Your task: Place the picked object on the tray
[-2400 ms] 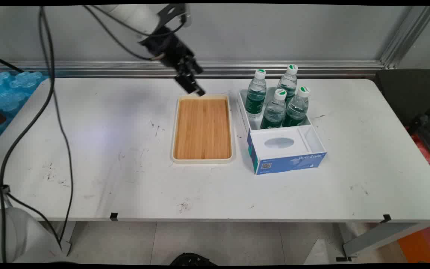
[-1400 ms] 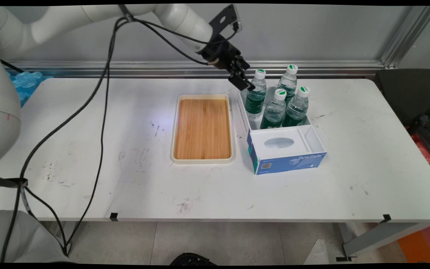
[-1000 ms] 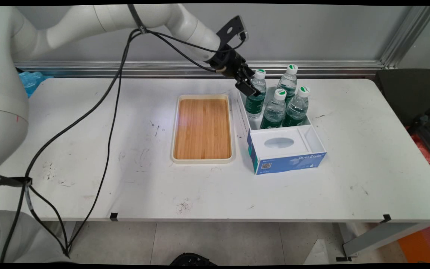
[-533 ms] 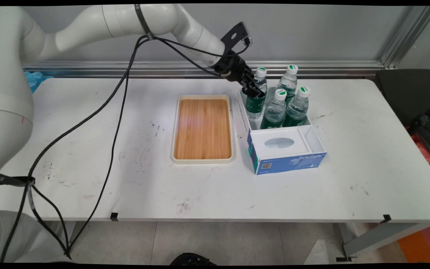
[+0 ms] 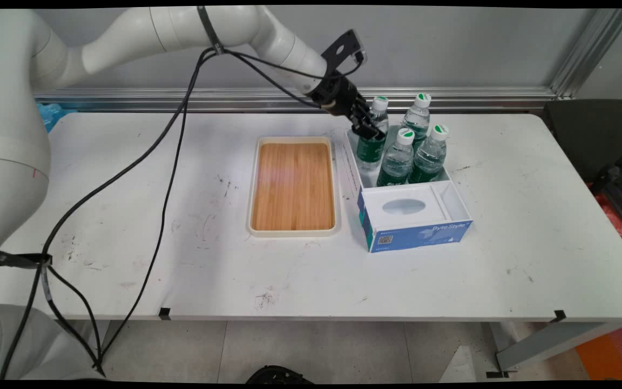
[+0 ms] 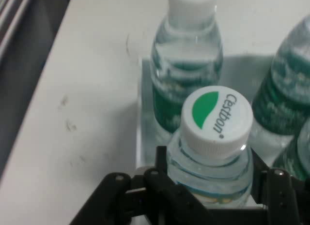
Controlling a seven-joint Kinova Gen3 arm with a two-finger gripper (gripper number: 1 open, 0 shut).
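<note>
Four bottles [image 5: 397,159] in box [image 5: 413,216], right of tray [image 5: 293,186].

Bottle [image 6: 213,152] base below hand [image 6: 210,186]

My pincer [image 5: 369,131] gripped the neck of the rear-left water bottle [image 5: 371,148] in the box [image 5: 413,229] beside the wooden tray [image 5: 293,186].

Upper centre of the main view: four clear bottles [image 5: 397,162] with dark green labels and white caps. The nearest cap [image 6: 216,119] is white with a green leaf mark and grey lettering. The box [image 5: 413,216] is white inside, blue outside. The tray [image 5: 292,186] is light wood, cream-rimmed. The gripper [image 5: 367,129] looks black.
</note>
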